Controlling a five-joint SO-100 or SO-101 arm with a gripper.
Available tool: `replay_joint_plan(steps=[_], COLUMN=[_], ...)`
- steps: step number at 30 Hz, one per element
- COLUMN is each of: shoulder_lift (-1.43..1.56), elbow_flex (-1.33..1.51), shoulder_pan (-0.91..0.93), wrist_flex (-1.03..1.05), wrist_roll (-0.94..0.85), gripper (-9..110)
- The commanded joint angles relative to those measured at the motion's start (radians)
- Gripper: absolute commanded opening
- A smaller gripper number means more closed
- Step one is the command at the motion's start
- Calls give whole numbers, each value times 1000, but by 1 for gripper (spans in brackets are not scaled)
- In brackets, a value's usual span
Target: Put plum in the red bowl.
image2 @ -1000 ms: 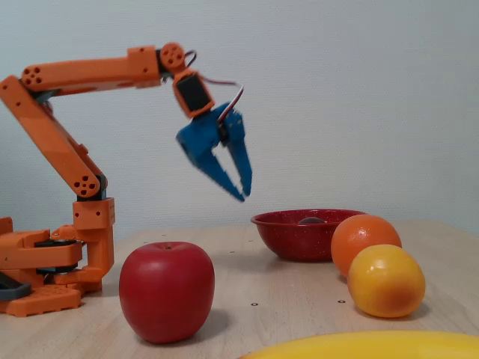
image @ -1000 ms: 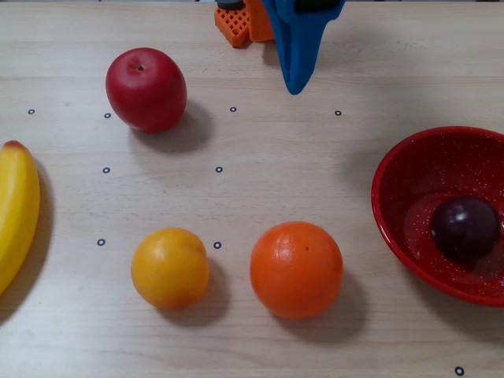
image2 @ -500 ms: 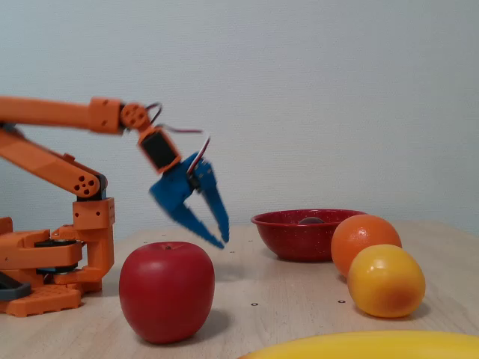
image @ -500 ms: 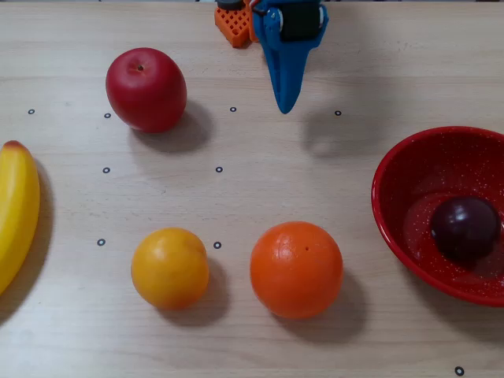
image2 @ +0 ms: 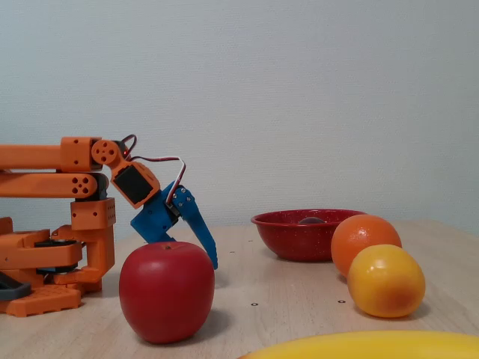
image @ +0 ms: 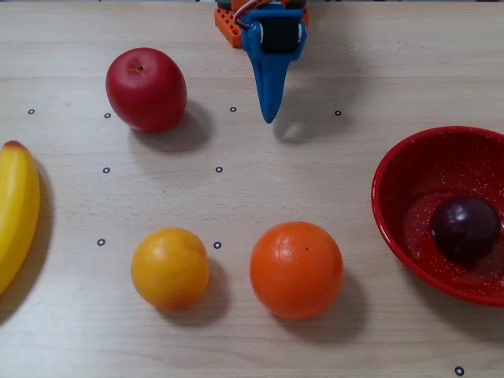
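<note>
The plum (image: 465, 228) lies inside the red bowl (image: 394, 169) at the right edge of the overhead view. In the fixed view only its dark top (image2: 310, 220) peeks above the red bowl's rim (image2: 281, 221). My blue gripper (image: 268, 118) hangs low near the arm's base, far to the left of the bowl, pointing down at the table. From above it reads as one narrow wedge, shut and holding nothing. In the fixed view the gripper (image2: 213, 263) dips behind the red apple, which hides its lower part.
A red apple (image: 146, 88) sits left of the gripper. An orange (image: 296, 268) and a smaller yellow-orange fruit (image: 169, 268) lie at the front. A banana (image: 16, 211) lies along the left edge. The orange arm base (image2: 52, 262) stands at the back.
The arm has folded down and back toward its base, and the gripper has dropped from high above the table to just over it. The plum and bowl have not moved.
</note>
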Motion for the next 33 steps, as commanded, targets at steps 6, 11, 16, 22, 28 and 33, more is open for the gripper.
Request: replay_joint_plan(steps=[6, 11, 16, 22, 28, 33], shoulder_lift=[129, 190, 229, 229, 230, 230], elbow_flex=[58, 121, 166, 166, 166, 166], shoulder_pan=[66, 101, 140, 141, 95, 92], wrist_flex=[-17, -35, -74, -41, -11, -8], wrist_roll=[20, 35, 66, 101, 169, 173], gripper=[0, 0, 0, 0, 0, 0])
